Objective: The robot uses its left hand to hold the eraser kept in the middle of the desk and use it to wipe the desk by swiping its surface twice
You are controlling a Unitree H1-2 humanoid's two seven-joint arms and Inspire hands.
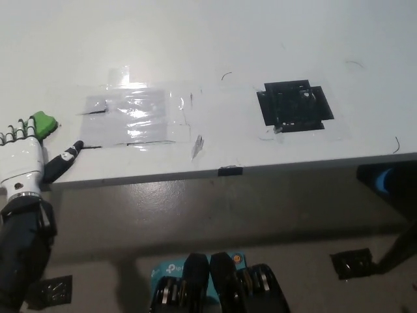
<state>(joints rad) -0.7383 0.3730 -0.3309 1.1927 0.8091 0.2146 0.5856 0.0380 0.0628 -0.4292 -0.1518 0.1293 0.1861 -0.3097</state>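
My white left hand (23, 156) lies at the far left of the white desk (215, 45), near its front edge. It is open against the green eraser (44, 124), which sticks out past the fingertips and rests on the desk surface. The eraser sits just left of a shiny taped plastic patch (133, 116). My black right arm and hand are out of the picture.
A black square patch (294, 105) is stuck on the desk at the right. A small strip of tape (197, 146) lies near the front edge. Thin pen marks dot the surface. Below the desk edge the floor shows.
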